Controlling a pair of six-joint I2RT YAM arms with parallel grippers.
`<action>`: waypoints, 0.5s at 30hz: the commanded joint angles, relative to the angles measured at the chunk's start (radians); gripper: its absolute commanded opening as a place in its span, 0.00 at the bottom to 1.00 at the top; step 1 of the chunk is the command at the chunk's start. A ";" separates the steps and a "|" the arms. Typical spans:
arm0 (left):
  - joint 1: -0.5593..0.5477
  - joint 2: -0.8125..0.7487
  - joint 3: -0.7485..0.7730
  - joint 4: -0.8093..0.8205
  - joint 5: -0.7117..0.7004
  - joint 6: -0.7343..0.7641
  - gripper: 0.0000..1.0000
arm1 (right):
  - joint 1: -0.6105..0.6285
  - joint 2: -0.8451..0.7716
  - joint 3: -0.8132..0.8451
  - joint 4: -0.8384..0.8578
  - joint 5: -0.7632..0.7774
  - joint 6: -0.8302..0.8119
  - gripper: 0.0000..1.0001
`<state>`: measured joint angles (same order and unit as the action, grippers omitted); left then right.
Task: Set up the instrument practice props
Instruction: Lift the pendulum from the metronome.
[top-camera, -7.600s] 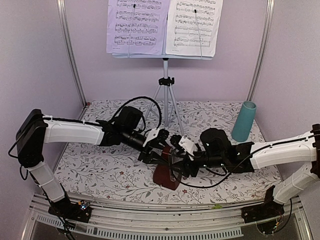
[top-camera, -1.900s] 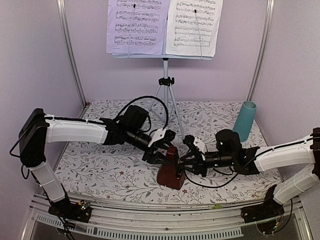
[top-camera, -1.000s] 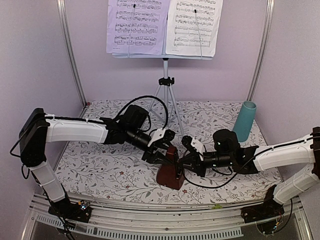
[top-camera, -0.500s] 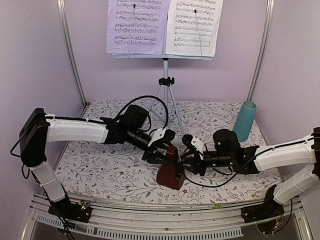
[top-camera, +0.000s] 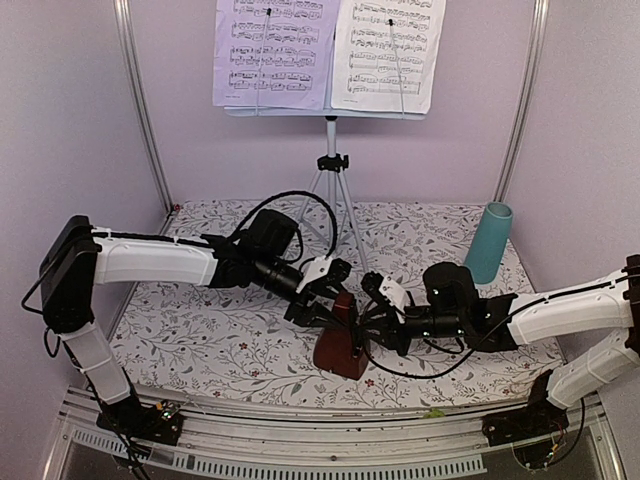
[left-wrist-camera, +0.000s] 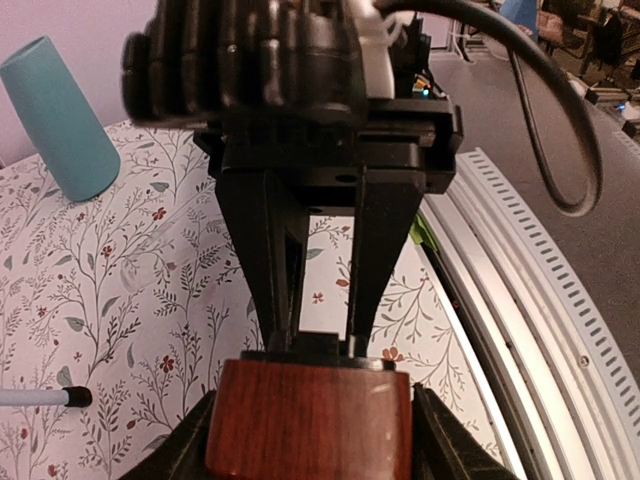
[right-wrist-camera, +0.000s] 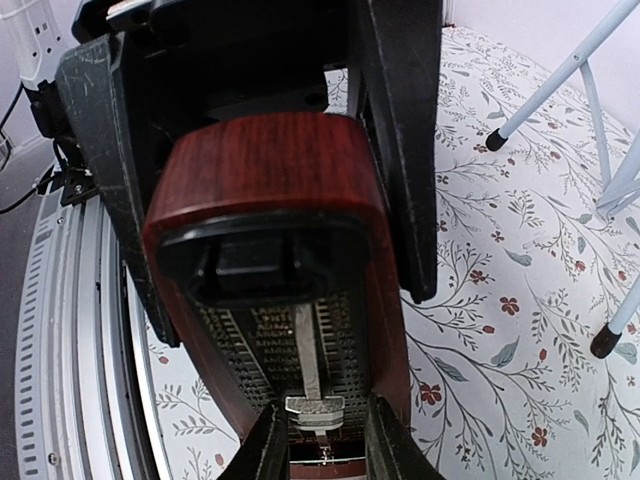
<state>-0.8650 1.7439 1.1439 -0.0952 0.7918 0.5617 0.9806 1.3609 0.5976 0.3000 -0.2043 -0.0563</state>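
Dark-red-brown wooden pyramid metronome (top-camera: 339, 349) stood upright on the floral-patterned table (top-camera: 200, 340), near the front edge and about midway between the two arms. The left gripper (top-camera: 333, 306) reached in from the left, and its black jaws were clamped on either side of the metronome's rounded top. The right gripper (top-camera: 363, 326) came in low from the right, facing the metronome's open front. Its jaws stood a little apart, one on each side of the silver pendulum weight (right-wrist-camera: 315, 405) on its thin rod. Whether they pinched the weight or only flanked it could not be told.

Behind the arms, at the back of the table, the pale-blue music stand on silver tripod legs (top-camera: 331, 150) stood upright. Two white-lilac sheet-music pages (top-camera: 275, 50) rested side by side on its desk. A tall teal cup (top-camera: 488, 242) stood at the right rear of the table, well apart from the metronome.
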 joint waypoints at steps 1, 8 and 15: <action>-0.007 0.053 -0.008 -0.080 -0.039 0.006 0.00 | 0.014 0.007 0.027 0.004 0.030 0.006 0.25; -0.007 0.054 -0.010 -0.082 -0.036 0.007 0.00 | 0.017 0.002 0.035 0.001 0.047 0.006 0.22; -0.009 0.058 -0.011 -0.086 -0.038 0.007 0.00 | 0.017 -0.013 0.048 0.002 0.030 0.001 0.20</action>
<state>-0.8646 1.7470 1.1458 -0.0948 0.7956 0.5648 0.9886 1.3613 0.6056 0.2825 -0.1772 -0.0566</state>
